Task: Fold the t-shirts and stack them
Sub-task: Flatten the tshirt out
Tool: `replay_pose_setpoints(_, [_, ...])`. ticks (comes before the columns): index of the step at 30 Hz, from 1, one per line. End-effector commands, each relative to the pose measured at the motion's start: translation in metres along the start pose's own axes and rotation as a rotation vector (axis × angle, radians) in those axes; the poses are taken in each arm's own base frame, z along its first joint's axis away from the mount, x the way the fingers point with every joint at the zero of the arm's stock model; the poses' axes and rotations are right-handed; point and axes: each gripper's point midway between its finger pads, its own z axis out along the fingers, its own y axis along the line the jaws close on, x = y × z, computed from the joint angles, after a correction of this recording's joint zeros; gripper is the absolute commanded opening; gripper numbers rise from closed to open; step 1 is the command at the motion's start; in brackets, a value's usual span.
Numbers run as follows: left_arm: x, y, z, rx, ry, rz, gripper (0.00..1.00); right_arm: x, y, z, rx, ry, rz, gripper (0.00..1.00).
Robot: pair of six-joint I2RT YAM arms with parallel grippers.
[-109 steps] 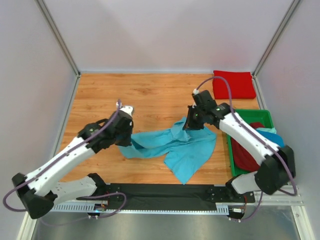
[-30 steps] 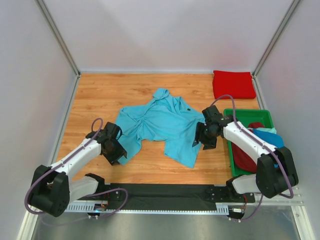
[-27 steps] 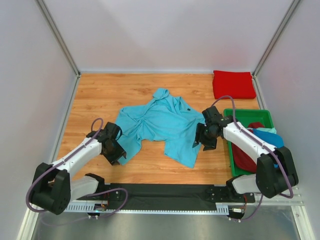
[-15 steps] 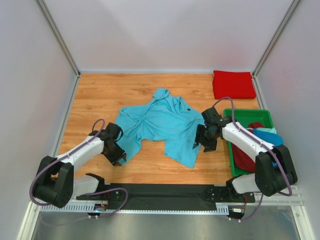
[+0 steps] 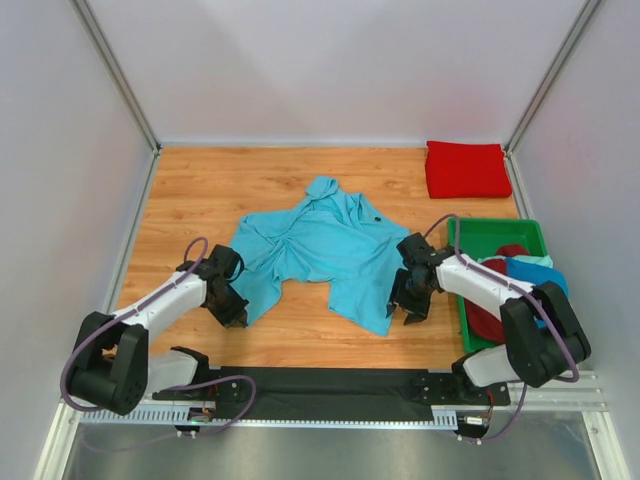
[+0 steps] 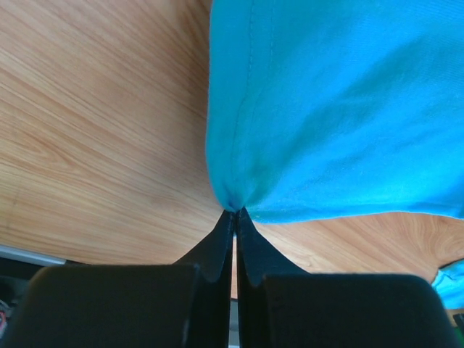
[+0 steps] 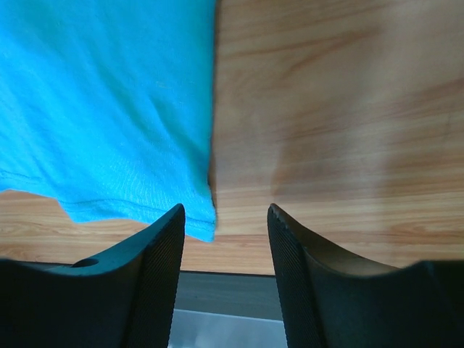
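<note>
I have the turquoise t-shirt lying open but rumpled across the middle of the desk, collar toward the far side and hem toward me. The left claw is pinched tight on the near left corner of the cloth; in the wrist view the fabric bunches to a point right between the tips. The right claw stands with its jaws apart over the near right corner, the hem edge lying just beside the left finger and bare wood under the rest of the gap, so it grips nothing yet. To do this step well, I judge I should slide the right claw a little to the left so both layers of the hem sit inside the jaws, press down to the wood, then close. Only with both corners held would I lift, and lift evenly, pulling gently apart to draw out the wrinkles before carrying the hem toward the collar. An uneven pull would probably skew the fold. The red t-shirt sits folded in the far right corner, and a heap of shirts waits in the green tray at the right.
</note>
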Motion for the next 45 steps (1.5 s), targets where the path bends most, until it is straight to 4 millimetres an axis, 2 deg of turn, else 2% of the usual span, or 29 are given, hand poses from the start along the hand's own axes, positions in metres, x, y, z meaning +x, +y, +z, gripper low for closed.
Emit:
replay_pose_setpoints(1, [-0.019,0.0,-0.008,-0.003,-0.094,0.057,0.0,0.007,0.012,0.004,-0.024,-0.013,0.044,0.5])
replay_pose_setpoints(6, [-0.031,-0.006,-0.027,0.032,-0.163,0.118,0.0,0.01,0.01,0.014,0.032,-0.038,0.063,0.47])
replay_pose_setpoints(9, [-0.034,-0.008,-0.035,0.059,-0.195,0.132,0.0,0.012,0.006,0.024,0.083,-0.037,0.109,0.4])
replay_pose_setpoints(12, [-0.036,-0.01,-0.042,0.09,-0.217,0.14,0.0,0.016,0.009,0.03,0.128,-0.055,0.12,0.41])
replay_pose_setpoints(17, [-0.038,-0.01,-0.051,0.114,-0.244,0.152,0.0,0.017,-0.008,0.042,0.231,-0.076,0.16,0.4])
replay_pose_setpoints(19, [-0.038,-0.011,-0.054,0.13,-0.254,0.155,0.0,0.018,-0.017,0.049,0.283,-0.07,0.164,0.36])
replay_pose_setpoints(23, [-0.039,-0.012,-0.061,0.158,-0.274,0.159,0.0,0.019,-0.022,0.06,0.305,-0.065,0.16,0.19])
replay_pose_setpoints(24, [-0.04,-0.012,-0.064,0.167,-0.284,0.164,0.0,0.017,-0.021,0.061,0.304,-0.068,0.141,0.1])
replay_pose_setpoints(26, [-0.042,-0.012,-0.069,0.179,-0.304,0.178,0.0,0.011,-0.027,0.057,0.358,-0.082,0.105,0.01])
replay_pose_setpoints(27, [-0.045,-0.013,-0.078,0.187,-0.328,0.203,0.0,0.001,-0.017,0.049,0.348,-0.109,0.083,0.0])
replay_pose_setpoints(28, [-0.047,-0.014,-0.084,0.188,-0.344,0.217,0.0,-0.007,-0.016,0.04,0.35,-0.14,0.039,0.0])
replay_pose_setpoints(29, [-0.05,-0.015,-0.092,0.192,-0.362,0.233,0.0,-0.012,-0.012,0.02,0.329,-0.176,0.02,0.0])
replay_pose_setpoints(30, [-0.058,-0.017,-0.112,0.192,-0.407,0.274,0.0,-0.02,-0.005,0.003,0.301,-0.221,0.005,0.0])
replay_pose_setpoints(31, [-0.062,-0.019,-0.125,0.2,-0.438,0.289,0.0,-0.036,0.006,-0.021,0.272,-0.3,-0.034,0.0])
replay_pose_setpoints(32, [-0.067,-0.021,-0.137,0.204,-0.468,0.309,0.0,-0.042,0.013,-0.052,0.219,-0.358,-0.047,0.0])
replay_pose_setpoints(33, [-0.076,-0.025,-0.165,0.23,-0.538,0.315,0.0,-0.048,0.017,-0.071,0.198,-0.4,-0.064,0.0])
replay_pose_setpoints(34, [-0.081,-0.025,-0.179,0.233,-0.577,0.347,0.0,-0.06,0.034,-0.104,0.136,-0.47,-0.071,0.0])
replay_pose_setpoints(35, [-0.085,-0.027,-0.193,0.244,-0.614,0.355,0.0,-0.064,0.033,-0.126,0.127,-0.515,-0.116,0.0])
replay_pose_setpoints(36, [-0.092,-0.032,-0.222,0.283,-0.681,0.354,0.0,-0.067,0.034,-0.154,0.086,-0.576,-0.116,0.0])
replay_pose_setpoints(37, [-0.095,-0.033,-0.237,0.297,-0.718,0.386,0.0,-0.076,0.046,-0.194,0.021,-0.665,-0.107,0.0])
replay_pose_setpoints(38, [-0.097,-0.036,-0.251,0.317,-0.749,0.392,0.0,-0.077,0.045,-0.215,0.004,-0.702,-0.154,0.0])
replay_pose_setpoints(39, [-0.099,-0.04,-0.28,0.373,-0.803,0.393,0.0,-0.076,0.048,-0.246,-0.063,-0.767,-0.155,0.0])
replay_pose_setpoints(40, [-0.099,-0.041,-0.294,0.392,-0.833,0.414,0.0,-0.078,0.053,-0.282,-0.133,-0.842,-0.153,0.01])
replay_pose_setpoints(41, [-0.099,-0.042,-0.309,0.424,-0.861,0.427,0.0,-0.076,0.056,-0.304,-0.186,-0.887,-0.159,0.01])
replay_pose_setpoints(42, [-0.094,-0.045,-0.338,0.506,-0.909,0.439,0.0,-0.073,0.055,-0.325,-0.226,-0.931,-0.195,0.0])
replay_pose_setpoints(43, [-0.091,-0.046,-0.353,0.548,-0.938,0.455,0.0,-0.064,0.053,-0.349,-0.3,-0.975,-0.209,0.0])
replay_pose_setpoints(44, [-0.086,-0.043,-0.381,0.617,-1.004,0.475,0.0,-0.06,0.053,-0.378,-0.369,-1.049,-0.231,0.0])
replay_pose_setpoints(45, [-0.078,-0.044,-0.395,0.675,-1.019,0.502,0.0,-0.054,0.052,-0.393,-0.416,-1.083,-0.243,0.0])
